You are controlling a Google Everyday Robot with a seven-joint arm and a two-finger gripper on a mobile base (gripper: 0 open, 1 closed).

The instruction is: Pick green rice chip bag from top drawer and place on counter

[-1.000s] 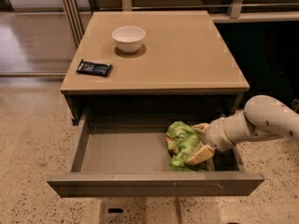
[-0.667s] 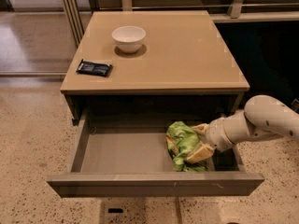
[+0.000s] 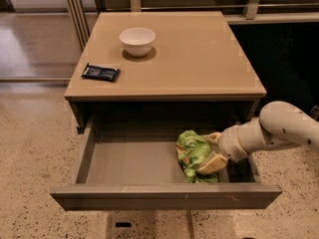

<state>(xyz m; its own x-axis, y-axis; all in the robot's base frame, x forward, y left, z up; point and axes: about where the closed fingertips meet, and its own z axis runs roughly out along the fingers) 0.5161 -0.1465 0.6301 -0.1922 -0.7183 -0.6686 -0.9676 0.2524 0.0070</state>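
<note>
While the drawer (image 3: 134, 161) stands pulled fully out, the green chip bag (image 3: 191, 152) lies crumpled on the drawer's bare grey floor, in its right half and nearer the front panel than the back. The gripper (image 3: 213, 150) is down inside the drawer at its right end, reaching in from the drawer's right side. Its two tan fingers (image 3: 211, 164) sit one toward the drawer's back and one toward its front, with the right part of the bag between them. Both touch the foil, so the jaws are pinching the bag. The pale, rounded arm (image 3: 279, 128) runs out over the drawer's right wall.

Left of the bag, the drawer's floor is plain grey. The counter (image 3: 199, 59) sits directly above the drawer's rear part, its front edge overhanging the drawer's dark back. A white bowl (image 3: 137, 41) stands on the counter, above and well behind the drawer's left half. A small flat black packet (image 3: 101, 73) lies on the counter over the drawer's left end. Speckled floor (image 3: 35, 153) shows on both sides of the drawer.
</note>
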